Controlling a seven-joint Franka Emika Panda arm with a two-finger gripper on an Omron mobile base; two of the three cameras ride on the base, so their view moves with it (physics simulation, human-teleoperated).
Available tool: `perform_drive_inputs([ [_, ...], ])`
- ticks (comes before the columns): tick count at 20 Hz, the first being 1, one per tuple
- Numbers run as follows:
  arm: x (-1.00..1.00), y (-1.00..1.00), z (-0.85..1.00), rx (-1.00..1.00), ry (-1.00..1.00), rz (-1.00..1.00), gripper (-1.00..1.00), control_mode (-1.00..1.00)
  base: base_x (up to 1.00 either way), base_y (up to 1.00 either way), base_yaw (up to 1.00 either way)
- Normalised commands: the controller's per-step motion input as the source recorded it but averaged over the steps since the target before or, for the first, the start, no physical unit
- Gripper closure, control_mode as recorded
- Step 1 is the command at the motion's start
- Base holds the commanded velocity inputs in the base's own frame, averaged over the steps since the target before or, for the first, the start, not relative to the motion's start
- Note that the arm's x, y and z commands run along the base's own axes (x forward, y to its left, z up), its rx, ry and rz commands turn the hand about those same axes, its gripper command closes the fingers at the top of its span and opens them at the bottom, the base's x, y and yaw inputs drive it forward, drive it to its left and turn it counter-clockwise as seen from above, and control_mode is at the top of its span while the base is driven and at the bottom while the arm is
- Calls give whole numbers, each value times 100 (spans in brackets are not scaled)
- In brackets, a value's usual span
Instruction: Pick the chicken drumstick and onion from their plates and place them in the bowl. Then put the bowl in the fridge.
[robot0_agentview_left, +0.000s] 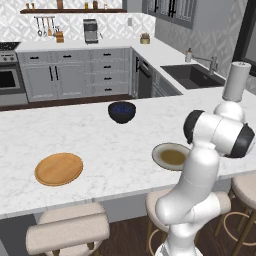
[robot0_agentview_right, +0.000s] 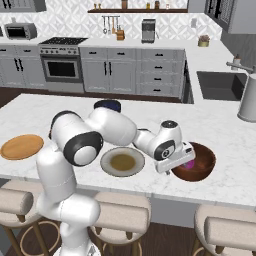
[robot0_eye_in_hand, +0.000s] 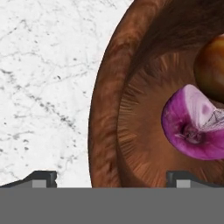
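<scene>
1. Near the counter's front edge, the gripper (robot0_agentview_right: 186, 161) hangs wide open and empty over the bowl (robot0_agentview_right: 204, 161).
2. Onion (robot0_eye_in_hand: 197, 124) and drumstick (robot0_eye_in_hand: 212, 68) lie inside (plates bare).
3. Straddle the rim squarely before closing.

The bowl (robot0_agentview_right: 202, 162), deep, round and reddish-brown with a glossy wood-like grain, stands upright on the white marble table (robot0_agentview_right: 220, 135) near its front edge. Inside it lies the onion (robot0_eye_in_hand: 199, 127), a pink-purple piece with a paler cut face, resting on the bowl's floor. Just beside the onion, touching or nearly so, sits the glossy brown rounded end of the chicken drumstick (robot0_eye_in_hand: 212, 68). The grey-rimmed plate (robot0_agentview_right: 123, 161) with an olive-brown centre lies flat just left of the bowl. The orange-tan wooden plate (robot0_agentview_left: 59, 168) lies flat well apart from it, further along the table.
</scene>
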Motion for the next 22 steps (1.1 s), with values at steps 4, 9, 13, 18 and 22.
perform_drive_inputs([
  [4, 5, -3, -23, 0, 0, 0, -100, -100, 0, 0, 0],
  [9, 1, 0, -37, 0, 0, 0, 100, -100, 0, 0, 0],
  [13, 0, 0, -25, 0, 1, 0, 100, -100, 0, 0, 0],
  [18, -40, 16, 15, 1, 0, 8, 100, -100, 0, 0, 0],
  [22, -80, 36, 55, 6, 10, 13, 100, -100, 0, 0, 0],
])
